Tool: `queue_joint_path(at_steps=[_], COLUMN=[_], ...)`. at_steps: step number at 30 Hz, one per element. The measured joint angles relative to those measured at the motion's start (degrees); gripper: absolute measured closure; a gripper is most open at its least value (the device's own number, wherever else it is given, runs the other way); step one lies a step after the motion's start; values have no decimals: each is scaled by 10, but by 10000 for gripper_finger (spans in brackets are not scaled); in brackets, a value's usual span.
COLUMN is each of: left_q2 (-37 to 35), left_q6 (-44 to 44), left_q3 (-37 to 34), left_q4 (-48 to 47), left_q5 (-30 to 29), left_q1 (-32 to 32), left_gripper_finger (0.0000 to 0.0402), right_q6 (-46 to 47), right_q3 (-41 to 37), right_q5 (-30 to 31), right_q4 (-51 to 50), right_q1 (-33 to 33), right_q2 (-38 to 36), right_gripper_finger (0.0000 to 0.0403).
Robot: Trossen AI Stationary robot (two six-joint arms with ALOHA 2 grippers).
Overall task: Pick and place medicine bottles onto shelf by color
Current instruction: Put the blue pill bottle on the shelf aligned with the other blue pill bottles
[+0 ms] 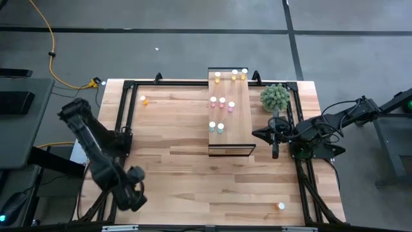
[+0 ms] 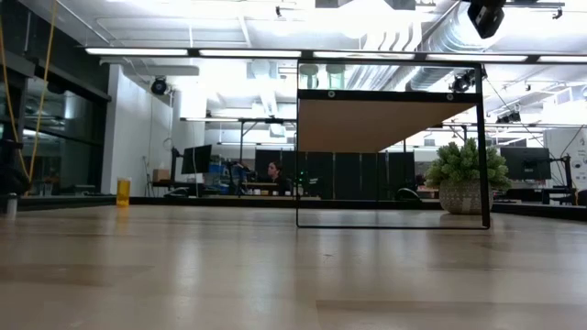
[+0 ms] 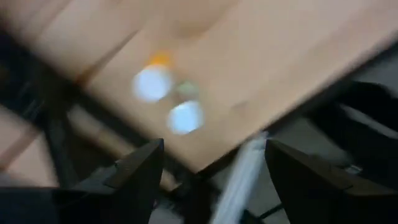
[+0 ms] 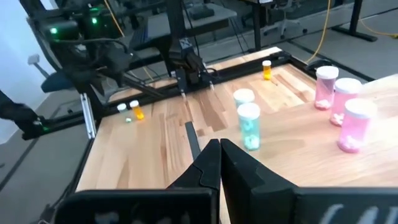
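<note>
The shelf (image 1: 230,132) lies mid-table, running from the far edge toward the near edge. On it stand yellow and orange bottles (image 1: 234,74) at the far end, pink bottles (image 1: 222,102) in the middle, and blue-green bottles (image 1: 216,127) nearer; the pink (image 4: 348,124) and blue-green (image 4: 249,126) ones also show in the right wrist view. An orange bottle (image 1: 143,100) stands at the table's far left, another (image 1: 281,206) near the near right corner. My left gripper (image 1: 134,196) is open and empty (image 3: 211,168) over the near left corner, above two white-capped bottles (image 3: 168,99). My right gripper (image 1: 255,134) is shut and empty (image 4: 219,152) beside the shelf's right side.
A potted plant (image 1: 275,96) stands at the far right, beside the shelf. A dark frame (image 1: 125,109) runs along the table's edges. Bare tabletop (image 1: 180,167) lies between the shelf and the left arm and along the near side.
</note>
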Motion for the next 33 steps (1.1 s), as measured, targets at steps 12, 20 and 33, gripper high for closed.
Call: queue_joint_path(at_steps=[12,20,33], left_q2=[108,116,117], left_q6=[-41,-50,-69], left_q3=[0,-8,-60], left_q4=[-41,9,72], left_q5=[44,40,40], left_q1=[-36,-33,-38], left_gripper_finger=[154,163,165], right_q6=[1,4,4], right_q3=[0,0,0], right_q5=[-6,-6,-7], right_q4=[-2,-3,-10], right_q1=[0,0,0], right_q2=[0,0,0], right_gripper_finger=[403,403,403])
